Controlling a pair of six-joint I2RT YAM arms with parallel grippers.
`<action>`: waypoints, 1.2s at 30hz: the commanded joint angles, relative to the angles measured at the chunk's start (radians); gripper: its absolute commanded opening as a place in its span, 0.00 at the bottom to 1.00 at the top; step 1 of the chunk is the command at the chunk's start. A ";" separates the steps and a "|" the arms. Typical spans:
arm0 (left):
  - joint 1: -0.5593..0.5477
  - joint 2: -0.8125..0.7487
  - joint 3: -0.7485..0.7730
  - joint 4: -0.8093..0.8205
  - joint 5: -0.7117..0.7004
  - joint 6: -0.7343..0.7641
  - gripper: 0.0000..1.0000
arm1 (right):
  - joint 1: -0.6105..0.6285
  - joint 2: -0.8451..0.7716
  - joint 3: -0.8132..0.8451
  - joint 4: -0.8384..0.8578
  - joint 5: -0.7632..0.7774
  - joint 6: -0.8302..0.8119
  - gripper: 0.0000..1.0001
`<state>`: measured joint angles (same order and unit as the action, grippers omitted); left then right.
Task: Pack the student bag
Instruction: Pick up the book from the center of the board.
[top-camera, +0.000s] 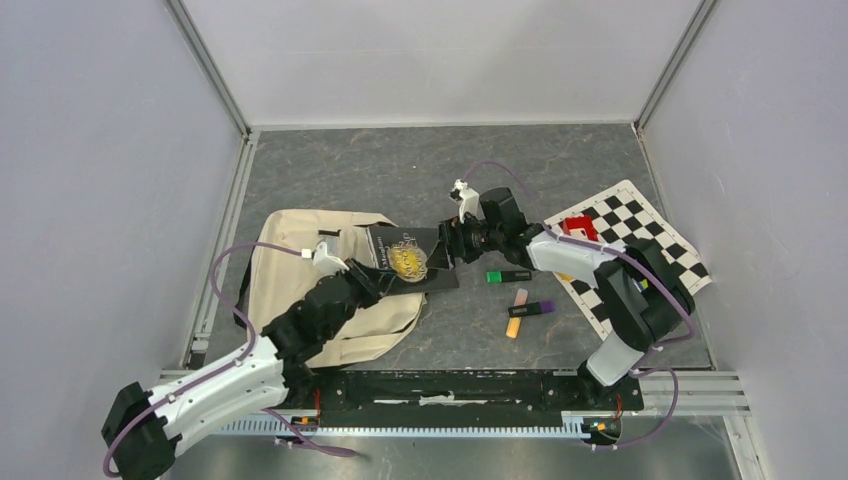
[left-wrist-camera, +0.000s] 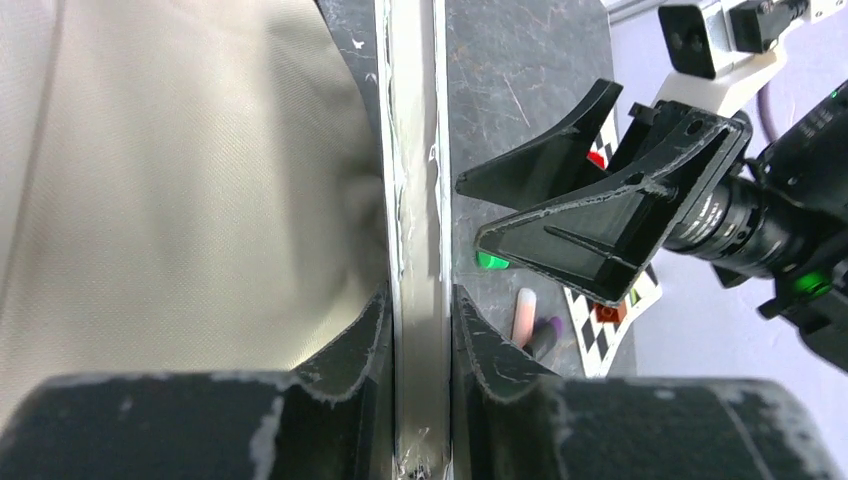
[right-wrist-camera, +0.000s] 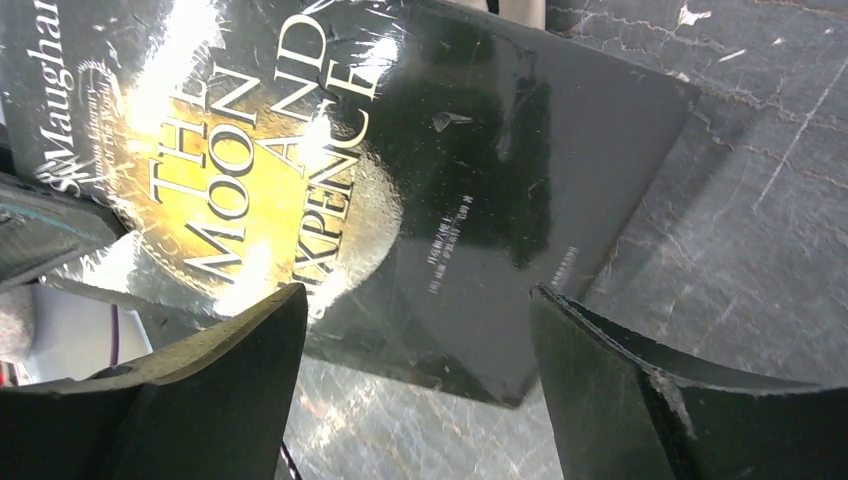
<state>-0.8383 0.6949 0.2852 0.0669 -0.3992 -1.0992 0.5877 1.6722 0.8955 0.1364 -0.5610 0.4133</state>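
Counter (top-camera: 400, 170): grey, carrying everything.
Student bag (top-camera: 290, 265): flat on 9 o'clock side, under left arm.
Book (top-camera: 405, 262): overlapping bag's 3 o'clock edge, spanning 8-to-2 o'clock between pincers.
Left pincer (top-camera: 368, 278): narrow, clamped on book's 8 o'clock edge, nearer to bag.
Right pincer (top-camera: 448, 246): wide at book's 2 o'clock corner, gripping nothing.
Likely next: book toward 9 o'clock, into bag.

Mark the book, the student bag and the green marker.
book (top-camera: 408, 262): top view, gold cover emblem.
student bag (top-camera: 285, 278): top view, bare cream fabric.
green marker (top-camera: 508, 276): top view, barrel middle.
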 joint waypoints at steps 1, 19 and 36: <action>-0.002 -0.091 0.123 -0.057 0.081 0.238 0.02 | 0.004 -0.129 0.075 -0.157 0.050 -0.135 0.88; -0.001 -0.126 0.381 -0.330 0.739 0.691 0.02 | 0.008 -0.332 0.123 -0.277 -0.492 -0.481 0.98; -0.001 -0.161 0.451 -0.332 0.764 0.731 0.02 | 0.089 -0.333 0.066 -0.444 -0.568 -0.601 0.51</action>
<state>-0.8383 0.5587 0.6399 -0.3836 0.3424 -0.4164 0.6617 1.3399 0.9749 -0.2577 -1.1000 -0.1474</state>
